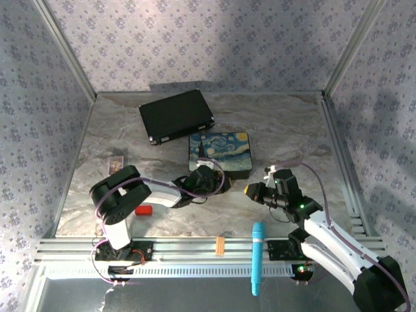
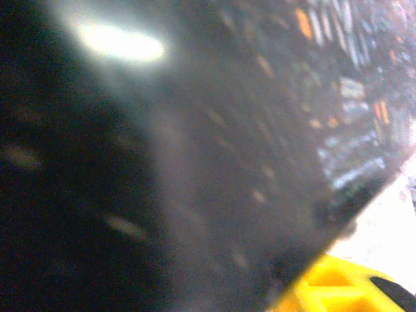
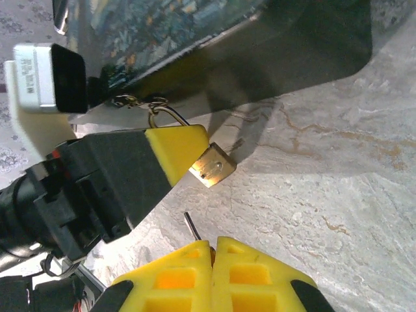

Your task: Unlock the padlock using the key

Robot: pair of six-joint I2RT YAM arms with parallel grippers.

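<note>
Right pincer (image 3: 212,255): my two yellow fingers are pressed together on the key (image 3: 190,227). From my right wrist, only its thin silvery blade sticks up out of the seam between the tips.
Key: it leans a little and its tip points up toward the padlock (image 3: 214,168). It stops short of it, with bare table (image 3: 325,169) showing between them.
Left pincer (image 1: 216,182): it is closing around the padlock. One yellow fingertip (image 3: 184,153) lies over the upper part of the body, and the other finger is hidden behind it.
Padlock: small and brass, tilted just in front of the box (image 3: 149,26), its lower corner poking out past my left fingertip. It throws a shadow on the table beside it.
Shackle (image 3: 170,116): a thin silver loop that rises from behind the fingertip to a small wire ring at the box's lower edge. I cannot tell whether it is threaded through.
Box: painted in blue and yellow swirls, it sits mid-table. From above, my left pincer is against its near side and my right pincer is just off its near right corner.
Left wrist view: the box's dark side, close and blurred, with one yellow finger (image 2: 331,286) in the lower right corner.
Case (image 1: 177,116): black and flat, just behind the box to the left.
Red block (image 1: 143,210): on the table beside my left arm.
Strip (image 1: 220,245): orange-tan, on the near rail between my two bases.
Blue tool (image 1: 258,257): it lies across the same rail, right of the strip.
</note>
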